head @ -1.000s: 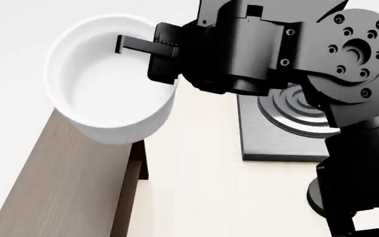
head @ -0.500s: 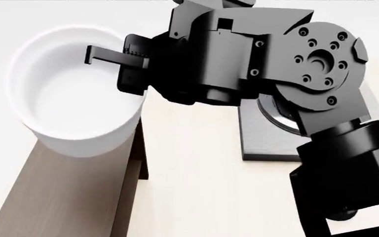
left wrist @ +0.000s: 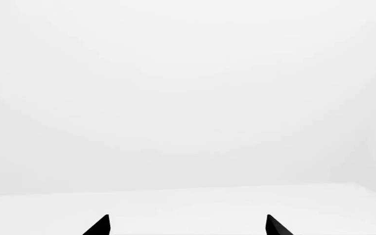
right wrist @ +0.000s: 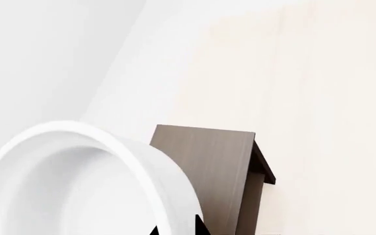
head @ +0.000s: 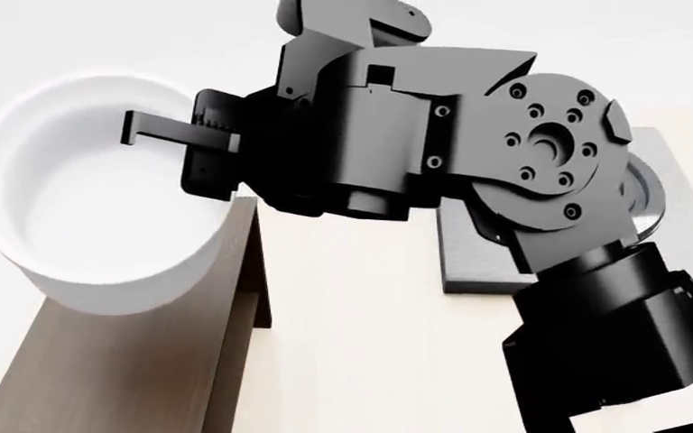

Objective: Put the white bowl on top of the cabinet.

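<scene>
The white bowl (head: 94, 207) hangs tilted over the far end of the dark brown cabinet (head: 130, 361), covering that end in the head view. My right gripper (head: 178, 149) is shut on the bowl's rim, one finger inside the wall and one outside. In the right wrist view the bowl (right wrist: 77, 196) fills the lower corner, the gripper (right wrist: 176, 229) pinches its rim, and the cabinet (right wrist: 207, 161) lies beyond. My left gripper (left wrist: 186, 226) is open with only a blank white surface before it; it does not show in the head view.
A grey square stove plate (head: 479, 262) with a round burner (head: 642, 198) lies on the pale table (head: 359, 343) right of the cabinet, largely hidden behind my right arm (head: 540, 171). The cabinet's open side faces the stove plate.
My right arm has carried the bowl leftward in the head view, further over the cabinet's end. The arm now covers less of the stove plate.
</scene>
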